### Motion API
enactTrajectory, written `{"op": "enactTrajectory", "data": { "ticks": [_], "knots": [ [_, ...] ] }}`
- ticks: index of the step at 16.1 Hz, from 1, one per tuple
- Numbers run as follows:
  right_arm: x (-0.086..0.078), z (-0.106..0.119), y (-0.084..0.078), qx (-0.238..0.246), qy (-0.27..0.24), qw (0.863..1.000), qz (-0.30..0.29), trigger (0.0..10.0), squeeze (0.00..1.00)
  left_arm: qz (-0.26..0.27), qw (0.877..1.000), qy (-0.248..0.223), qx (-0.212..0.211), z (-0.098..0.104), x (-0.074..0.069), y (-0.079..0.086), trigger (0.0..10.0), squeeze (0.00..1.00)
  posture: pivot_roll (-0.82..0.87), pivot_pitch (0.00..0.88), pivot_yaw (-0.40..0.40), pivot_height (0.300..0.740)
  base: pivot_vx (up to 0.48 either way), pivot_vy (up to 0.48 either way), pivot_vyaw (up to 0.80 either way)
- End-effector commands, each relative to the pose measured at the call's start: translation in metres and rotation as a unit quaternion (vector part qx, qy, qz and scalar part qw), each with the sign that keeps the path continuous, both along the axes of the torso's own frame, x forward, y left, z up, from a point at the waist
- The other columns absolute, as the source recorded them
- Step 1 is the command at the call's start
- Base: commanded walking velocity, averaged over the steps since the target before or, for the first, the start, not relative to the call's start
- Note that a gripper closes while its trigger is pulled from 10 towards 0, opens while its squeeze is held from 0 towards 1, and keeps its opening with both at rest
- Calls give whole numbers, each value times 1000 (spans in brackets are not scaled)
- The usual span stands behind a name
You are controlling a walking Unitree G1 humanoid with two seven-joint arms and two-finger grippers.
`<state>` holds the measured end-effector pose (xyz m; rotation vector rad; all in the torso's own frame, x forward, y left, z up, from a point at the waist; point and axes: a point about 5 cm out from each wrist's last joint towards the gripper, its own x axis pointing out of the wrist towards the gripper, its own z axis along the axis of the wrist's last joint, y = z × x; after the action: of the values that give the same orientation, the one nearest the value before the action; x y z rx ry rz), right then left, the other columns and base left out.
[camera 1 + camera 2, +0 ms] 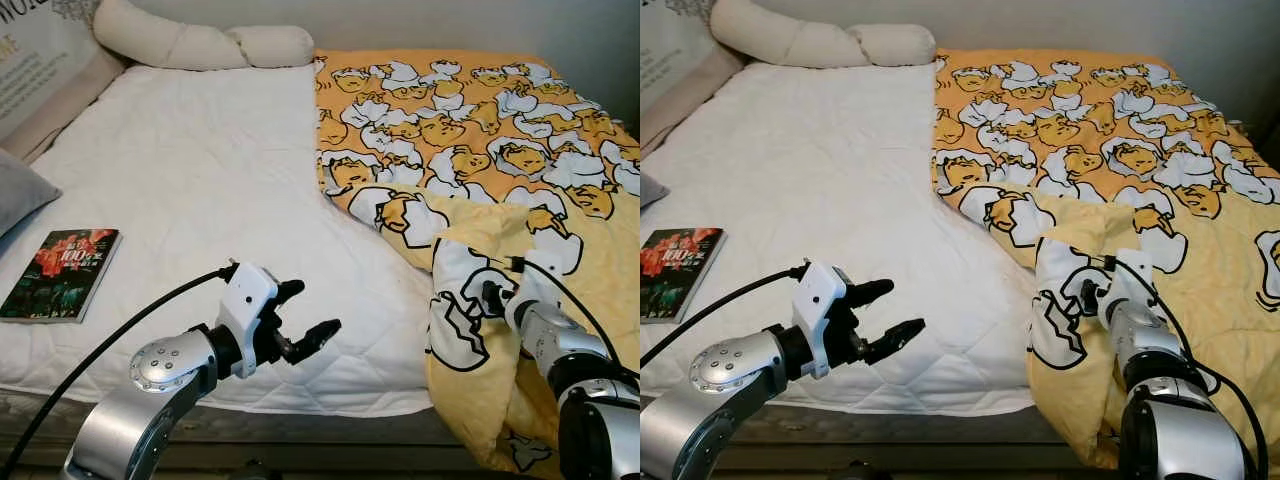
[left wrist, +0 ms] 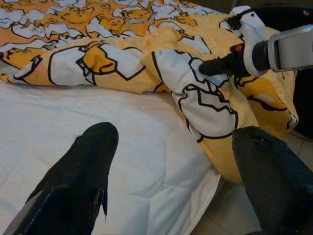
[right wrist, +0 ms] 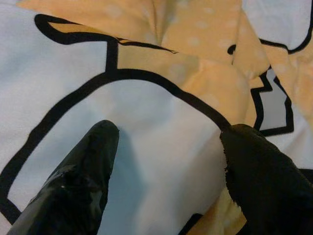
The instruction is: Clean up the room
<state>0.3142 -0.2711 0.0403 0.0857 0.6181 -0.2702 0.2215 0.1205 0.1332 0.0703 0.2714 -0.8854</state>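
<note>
**Blanket grip not yet secured**

The right gripper (image 1: 1092,293) is pressed against the bunched fold of the yellow blanket (image 1: 480,130) at the bed's (image 1: 200,170) near edge, fingers (image 3: 83,166) spread, nothing clamped; if closed on one thin layer, the fold may be expected to slip out. The left gripper (image 1: 300,320) is held open over the mattress beside the blanket; the book (image 1: 62,273) beyond it could be swept off.

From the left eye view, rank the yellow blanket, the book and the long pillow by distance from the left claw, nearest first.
Measured from the left claw, open above the white mattress:
1. Yellow blanket: its bunched front fold lies just to the claw's right, where the right claw presses into it.
2. Book: off to the left, near the mattress edge.
3. Long pillow: far end, at the head of the bed.
</note>
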Motion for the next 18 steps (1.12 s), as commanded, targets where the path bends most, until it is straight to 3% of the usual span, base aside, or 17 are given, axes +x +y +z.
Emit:
{"op": "enactTrajectory", "data": {
  "ticks": [1, 3, 5, 6, 7, 9, 10, 11, 12, 18],
  "knots": [
    [0, 3, -7, 9, -8, 1000, -22, 3529, 0, -7, 1000, -1, 6, 2, -1, 0, 10000, 0, 94, 0, 26, 740, 0, 0, 0],
    [-1, 5, -13, 19, -14, 999, -49, 3294, 0, -8, 1000, 0, 7, 3, -1, 2, 10000, 0, 100, 0, 29, 740, 0, 0, 0],
    [-2, 3, -13, 25, -10, 998, -52, 4510, 0, -10, 1000, 1, 12, 2, -1, 3, 10000, 0, 104, 0, 29, 740, 0, 0, 0],
    [-3, 2, -14, 30, -7, 998, -58, 8784, 0, -10, 1000, 2, 13, 2, -1, 3, 10000, 0, 105, 1, 30, 740, 0, 0, 0],
    [-5, 0, -14, 45, -6, 996, -70, 10000, 0, -10, 1000, 2, 14, 2, -1, 4, 10000, 0, 110, 3, 30, 740, 0, 0, 0],
    [-5, -2, -12, 71, -8, 995, -77, 10000, 0, -8, 1000, 3, 19, 2, -1, 6, 10000, 0, 114, 3, 33, 740, 0, 0, 0],
    [-6, -4, -11, 82, -7, 994, -79, 2588, 0, -8, 1000, 4, 23, -2, 0, 6, 10000, 0, 116, 3, 36, 740, 0, 0, 0],
    [-8, -6, -11, 85, -5, 993, -83, 2078, 0, -8, 1000, 6, 25, -6, 3, 6, 10000, 0, 119, 3, 38, 740, 0, 0, 0],
    [-9, -7, -12, 91, -3, 992, -90, 0, 0, -9, 1000, 9, 26, -9, 5, 6, 10000, 0, 123, 3, 43, 740, 0, 0, 0],
    [-13, -13, -8, 116, -5, 988, -101, 0, 0, -16, 999, 14, 33, -13, 1, 11, 10000, 0, 133, 7, 60, 740, 0, 0, 0]
  ]
}}
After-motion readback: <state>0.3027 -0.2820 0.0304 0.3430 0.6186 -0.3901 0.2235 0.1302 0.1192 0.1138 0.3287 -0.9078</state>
